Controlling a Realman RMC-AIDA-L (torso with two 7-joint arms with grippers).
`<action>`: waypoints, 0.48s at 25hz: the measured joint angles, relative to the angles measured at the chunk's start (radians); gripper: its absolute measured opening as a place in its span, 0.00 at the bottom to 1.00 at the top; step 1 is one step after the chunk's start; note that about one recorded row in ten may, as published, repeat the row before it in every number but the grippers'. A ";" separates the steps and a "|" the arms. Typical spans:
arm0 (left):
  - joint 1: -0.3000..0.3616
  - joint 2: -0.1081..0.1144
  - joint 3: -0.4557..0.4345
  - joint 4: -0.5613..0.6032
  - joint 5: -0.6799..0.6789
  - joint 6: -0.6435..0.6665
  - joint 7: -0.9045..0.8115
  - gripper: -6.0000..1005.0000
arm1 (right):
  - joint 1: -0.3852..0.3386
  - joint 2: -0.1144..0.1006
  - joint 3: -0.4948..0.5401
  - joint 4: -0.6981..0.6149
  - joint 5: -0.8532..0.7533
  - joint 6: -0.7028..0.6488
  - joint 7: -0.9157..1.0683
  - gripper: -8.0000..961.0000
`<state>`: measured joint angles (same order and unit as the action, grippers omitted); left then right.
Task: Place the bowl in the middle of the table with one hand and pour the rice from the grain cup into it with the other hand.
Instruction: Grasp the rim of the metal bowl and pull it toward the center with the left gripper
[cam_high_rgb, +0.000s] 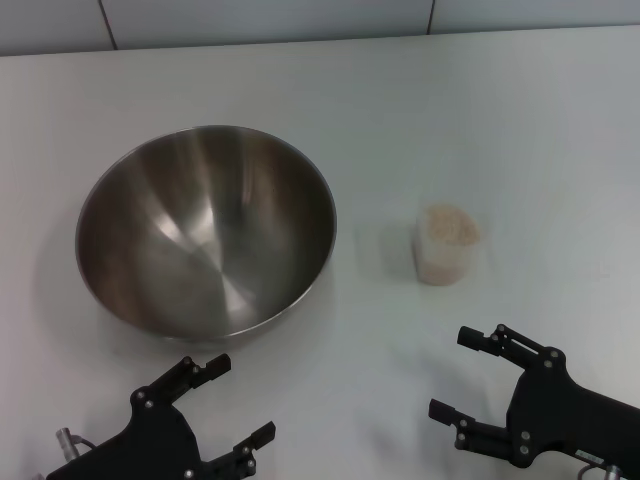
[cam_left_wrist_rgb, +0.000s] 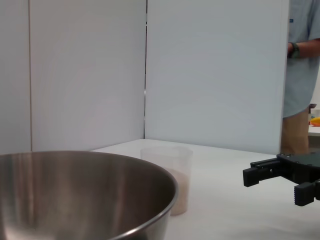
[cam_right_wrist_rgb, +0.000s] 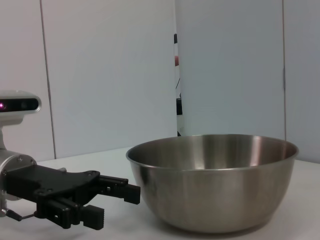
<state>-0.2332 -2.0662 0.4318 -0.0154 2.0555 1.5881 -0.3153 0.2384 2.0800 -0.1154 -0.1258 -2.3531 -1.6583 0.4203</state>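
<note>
The steel bowl (cam_high_rgb: 205, 230) stands on the white table (cam_high_rgb: 520, 120), left of centre, and is empty. The clear grain cup (cam_high_rgb: 447, 245) stands upright to its right, apart from it, filled with rice (cam_high_rgb: 450, 225). My left gripper (cam_high_rgb: 240, 400) is open and empty at the near edge, just in front of the bowl. My right gripper (cam_high_rgb: 452, 374) is open and empty, in front of the cup. The left wrist view shows the bowl (cam_left_wrist_rgb: 85, 195), the cup (cam_left_wrist_rgb: 170, 175) and the right gripper (cam_left_wrist_rgb: 274, 186). The right wrist view shows the bowl (cam_right_wrist_rgb: 215, 180) and the left gripper (cam_right_wrist_rgb: 114, 207).
White wall panels (cam_high_rgb: 300, 20) stand behind the table's far edge. A person (cam_left_wrist_rgb: 300, 75) stands beyond the table in the left wrist view. Bare tabletop lies between the bowl and the cup and to the right of the cup.
</note>
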 joint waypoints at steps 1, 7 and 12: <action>0.000 0.000 0.000 0.000 0.000 0.000 0.000 0.82 | 0.000 0.000 -0.001 0.000 0.001 -0.001 0.000 0.87; 0.002 0.000 -0.004 0.000 0.000 -0.001 -0.001 0.81 | 0.001 0.001 -0.001 0.000 0.002 -0.002 0.000 0.87; 0.017 0.001 -0.005 0.005 0.000 0.050 0.007 0.79 | 0.001 0.002 -0.001 0.002 0.002 -0.002 0.000 0.87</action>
<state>-0.2165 -2.0653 0.4269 -0.0100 2.0551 1.6384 -0.3087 0.2396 2.0817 -0.1166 -0.1241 -2.3514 -1.6606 0.4203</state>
